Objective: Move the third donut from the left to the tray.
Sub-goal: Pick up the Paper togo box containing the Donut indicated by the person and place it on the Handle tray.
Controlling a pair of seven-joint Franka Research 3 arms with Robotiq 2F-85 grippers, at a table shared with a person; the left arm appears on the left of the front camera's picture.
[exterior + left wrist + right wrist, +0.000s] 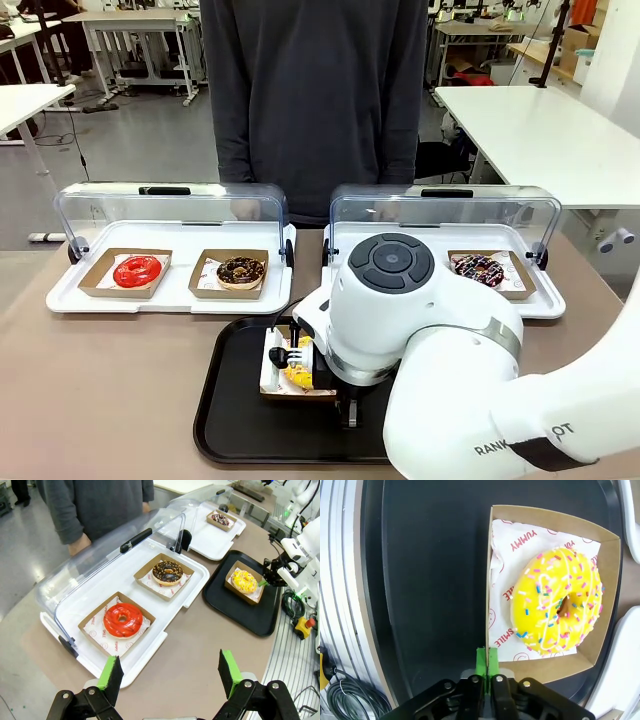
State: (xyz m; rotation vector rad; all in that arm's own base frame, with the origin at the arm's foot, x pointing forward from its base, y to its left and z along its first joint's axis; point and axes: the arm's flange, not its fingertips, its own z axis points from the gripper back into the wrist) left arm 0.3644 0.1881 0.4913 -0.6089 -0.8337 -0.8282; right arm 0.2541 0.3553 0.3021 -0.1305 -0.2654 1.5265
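The robot's right gripper [485, 667] is opening on the near wall of the brown cardboard holder [490, 570] carrying the yellow-iced donut [557, 607], which sits on the black tray [430, 580], toward the tray's left part in the front view and just below the gap between the two white display trays. The holder appears to rest flat on the tray floor, so the job looks all but done; what the step in hand seems to call for is a clean release: part the green pads fully, then lift straight up off the cardboard edge so the thin wall is not dragged or tipped and the holder does not slide toward the rim. The left gripper [170, 672] hangs wide open and empty over the table edge, well apart from the tray. Around it, a red-iced donut [123, 620] and a chocolate-iced donut [167, 572] lie in their own holders on the left display tray [75, 605], its clear lid raised; another chocolate donut [478, 268] sits on the right display tray [540, 305]. A person [310, 100] in a dark grey top stands at the far side, close behind the lids. Nothing crowds the retreat upward, though the right display tray lies just beside the tray's far edge.
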